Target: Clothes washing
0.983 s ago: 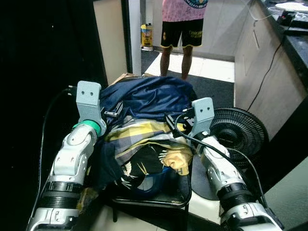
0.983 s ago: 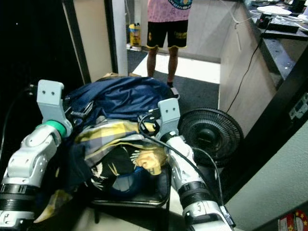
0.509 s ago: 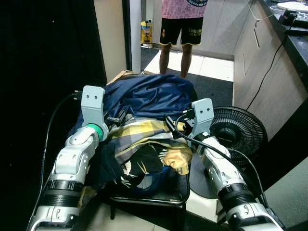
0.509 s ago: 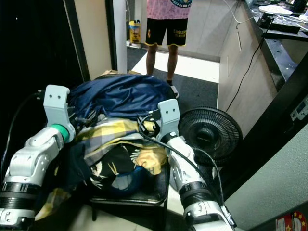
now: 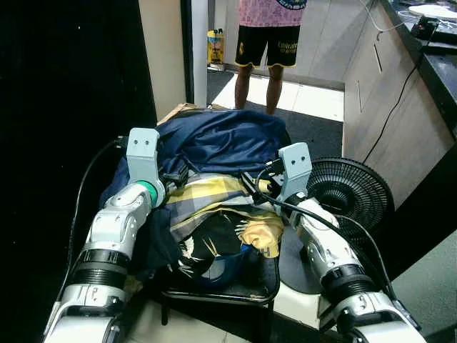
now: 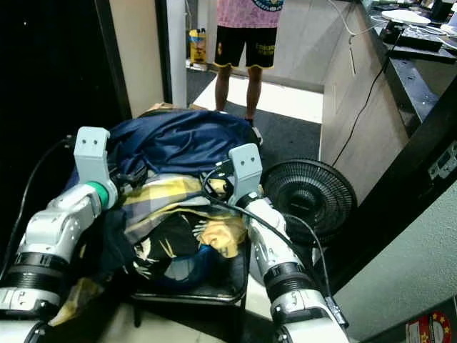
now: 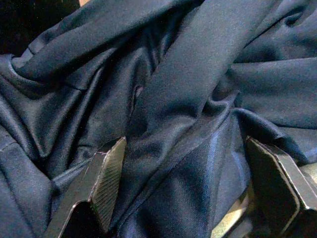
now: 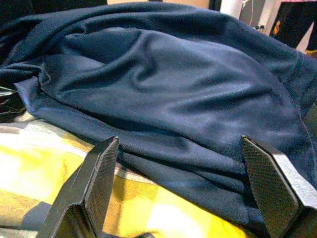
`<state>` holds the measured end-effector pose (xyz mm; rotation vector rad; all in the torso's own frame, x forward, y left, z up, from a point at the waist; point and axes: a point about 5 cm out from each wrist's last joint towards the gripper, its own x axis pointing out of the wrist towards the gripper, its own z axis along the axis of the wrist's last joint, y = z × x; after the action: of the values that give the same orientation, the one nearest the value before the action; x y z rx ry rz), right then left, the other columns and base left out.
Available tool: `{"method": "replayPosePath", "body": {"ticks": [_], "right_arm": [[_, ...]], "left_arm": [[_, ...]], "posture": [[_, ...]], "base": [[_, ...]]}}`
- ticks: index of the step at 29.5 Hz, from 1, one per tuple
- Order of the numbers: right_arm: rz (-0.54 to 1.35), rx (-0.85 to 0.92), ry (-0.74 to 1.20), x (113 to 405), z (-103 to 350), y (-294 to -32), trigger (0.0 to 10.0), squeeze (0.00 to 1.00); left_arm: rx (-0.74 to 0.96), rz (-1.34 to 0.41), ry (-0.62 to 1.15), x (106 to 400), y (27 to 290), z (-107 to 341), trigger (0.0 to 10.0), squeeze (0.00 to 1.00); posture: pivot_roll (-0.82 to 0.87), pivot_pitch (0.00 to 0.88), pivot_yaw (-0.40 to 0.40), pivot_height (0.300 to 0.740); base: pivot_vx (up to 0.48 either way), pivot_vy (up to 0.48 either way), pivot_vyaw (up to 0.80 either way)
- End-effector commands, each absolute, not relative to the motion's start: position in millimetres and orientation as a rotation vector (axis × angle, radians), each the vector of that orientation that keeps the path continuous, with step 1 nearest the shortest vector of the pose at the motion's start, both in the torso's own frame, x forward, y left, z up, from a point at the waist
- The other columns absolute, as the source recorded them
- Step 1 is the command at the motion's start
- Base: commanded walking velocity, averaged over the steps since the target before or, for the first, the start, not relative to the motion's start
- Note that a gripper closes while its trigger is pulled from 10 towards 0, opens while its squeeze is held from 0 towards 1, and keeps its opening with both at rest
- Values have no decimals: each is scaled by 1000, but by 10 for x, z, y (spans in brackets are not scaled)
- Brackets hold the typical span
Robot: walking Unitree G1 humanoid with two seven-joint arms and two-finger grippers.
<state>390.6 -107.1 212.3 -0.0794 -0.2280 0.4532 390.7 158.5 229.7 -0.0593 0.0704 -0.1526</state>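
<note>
Clothes (image 5: 214,214) are heaped on a black chair (image 5: 268,275) right in front of you, and both arms reach over the heap. On top, at the far side, lies a dark blue garment (image 5: 225,143), wrinkled and shiny; under its near edge sits a yellow and grey checked cloth (image 5: 207,196), and lower down a black piece with pale markings (image 5: 214,246) hangs toward the seat. Your left gripper (image 7: 185,188) is at the left side of the heap with its fingers spread wide apart; the blue garment bulges up between them and presses close to the camera, but they have not closed on it. Your right gripper (image 8: 181,191) is over the right side of the heap, also spread wide, with nothing held; between its fingers you see the seam where the blue garment overlaps the checked cloth. To the right of the chair a black fan (image 5: 350,189) stands on the floor, near your right arm. Beyond the heap a person (image 5: 268,36) in black shorts and a pink shirt stands in a doorway, and a yellow bottle (image 5: 216,48) sits on the floor beside them. A wooden cabinet (image 5: 378,107) with a dark counter runs along the right.
</note>
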Motion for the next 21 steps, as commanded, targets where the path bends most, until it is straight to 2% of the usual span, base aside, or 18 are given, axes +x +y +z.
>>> {"method": "replayPosePath", "body": {"ticks": [1, 21], "right_arm": [[458, -96, -229, 3916, 2130, -1081, 10000, 0], [456, -93, -232, 3929, 2142, -1082, 10000, 0]], "left_arm": [[-82, -175, 120, 3902, 1536, 2151, 0, 0], [-157, -176, -19, 3902, 1586, 2350, 0, 0]], "posture": [[38, 136, 17, 740], [39, 134, 13, 740]], "base": [[0, 0, 0], [0, 0, 0]]}}
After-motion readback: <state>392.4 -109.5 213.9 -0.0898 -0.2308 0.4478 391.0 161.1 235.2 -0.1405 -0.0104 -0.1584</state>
